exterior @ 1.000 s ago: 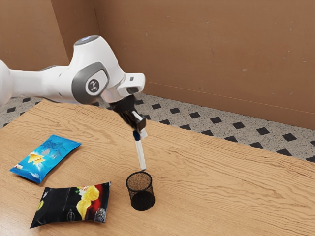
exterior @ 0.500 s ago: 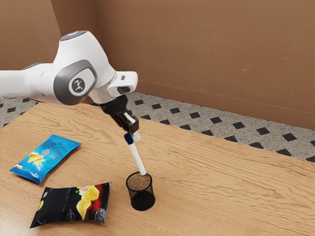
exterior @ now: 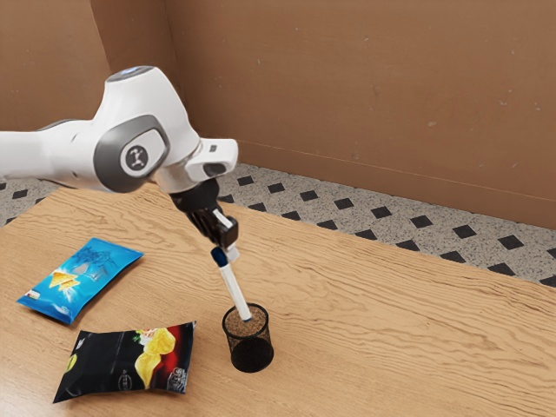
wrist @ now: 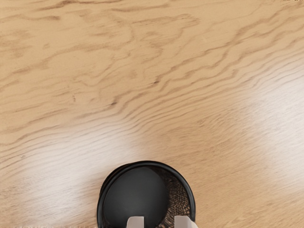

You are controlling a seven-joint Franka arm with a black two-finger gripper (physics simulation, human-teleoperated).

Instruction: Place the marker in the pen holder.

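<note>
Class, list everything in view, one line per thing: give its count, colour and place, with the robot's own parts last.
marker: 1, white with dark blue end, tilted, lower end at the pen holder's mouth
mesh pen holder: 1, black, upright on the table
tortilla-chip bag: 1, blue, toward the exterior view's left
potato-chip bag: 1, mostly black, between blue bag and pen holder
table: 1, wood-brown, under these things
floor: 1, speckled grey with dark diamonds, beyond the table
walls: 2 faces, brown, background
arm: 1, white and grey, above the table
gripper: 1, black, at marker's blue end
</note>
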